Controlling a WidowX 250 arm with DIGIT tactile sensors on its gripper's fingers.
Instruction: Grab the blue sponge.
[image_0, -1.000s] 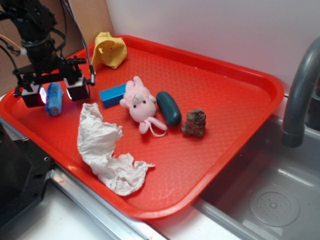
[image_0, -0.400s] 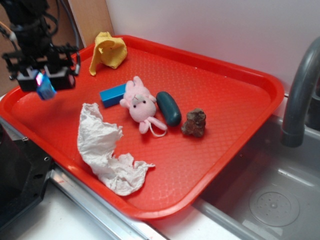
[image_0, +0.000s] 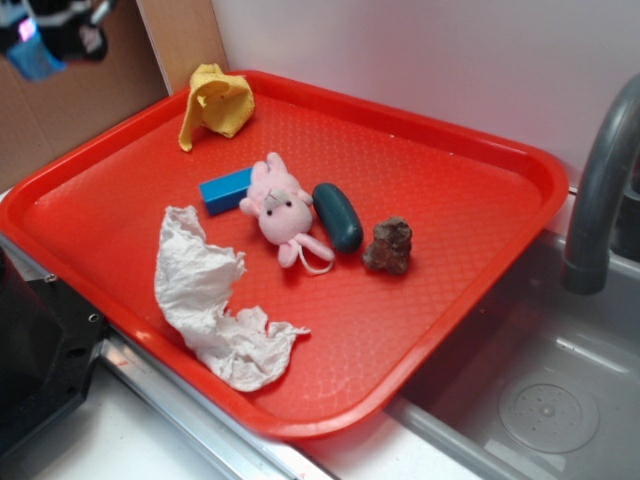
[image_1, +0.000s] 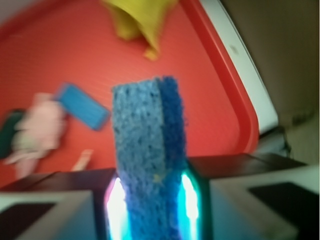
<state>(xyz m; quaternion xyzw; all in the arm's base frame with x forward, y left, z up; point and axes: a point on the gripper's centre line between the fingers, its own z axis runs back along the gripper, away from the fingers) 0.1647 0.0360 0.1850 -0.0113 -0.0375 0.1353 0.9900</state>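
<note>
The blue sponge (image_1: 147, 150) stands upright between my fingers in the wrist view, porous and speckled, well above the red tray (image_1: 220, 90). My gripper (image_1: 150, 205) is shut on it, with glowing pads pressing both sides. In the exterior view the gripper (image_0: 35, 45) sits at the top left corner, mostly cut off by the frame edge, with the blue sponge (image_0: 33, 60) hanging from it over the tray's far-left rim.
On the tray (image_0: 480, 200) lie a yellow cloth (image_0: 215, 100), a smooth blue block (image_0: 225, 188), a pink plush toy (image_0: 280, 208), a dark teal oval (image_0: 337, 215), a brown lump (image_0: 389, 245) and crumpled white tissue (image_0: 210, 295). A sink with a grey faucet (image_0: 600, 190) is at right.
The gripper closed on the sponge and rose with it, moving up and to the left off the tray surface to the frame's top corner. Other objects stayed put.
</note>
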